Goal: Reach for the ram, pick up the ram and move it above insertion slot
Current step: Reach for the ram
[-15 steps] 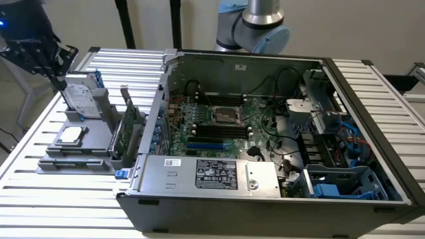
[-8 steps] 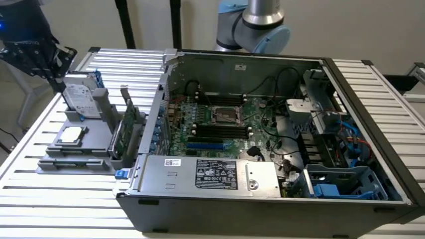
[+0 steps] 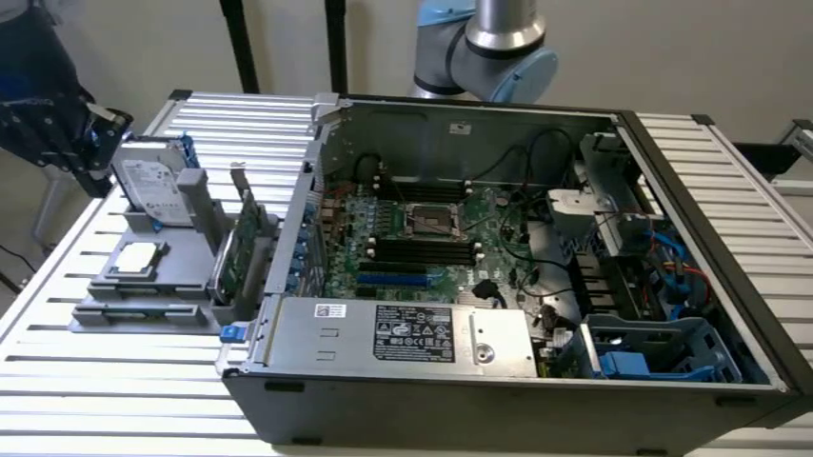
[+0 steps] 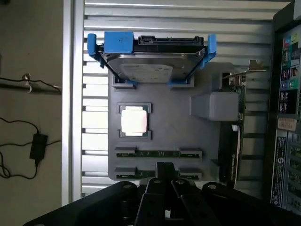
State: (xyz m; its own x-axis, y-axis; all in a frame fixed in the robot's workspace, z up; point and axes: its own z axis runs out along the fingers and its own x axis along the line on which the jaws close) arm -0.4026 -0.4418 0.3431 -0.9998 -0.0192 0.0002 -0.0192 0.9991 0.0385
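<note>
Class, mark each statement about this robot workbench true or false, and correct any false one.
1. The computer case stands open, with its motherboard exposed. True.
2. The hard drive lies inside the case. False: it stands in a blue carrier on the grey fixture, outside the case.
3. The ram rests in a holder on the fixture, not gripped. True.
4. The gripper is wide open. False: it is shut and holds nothing.
</note>
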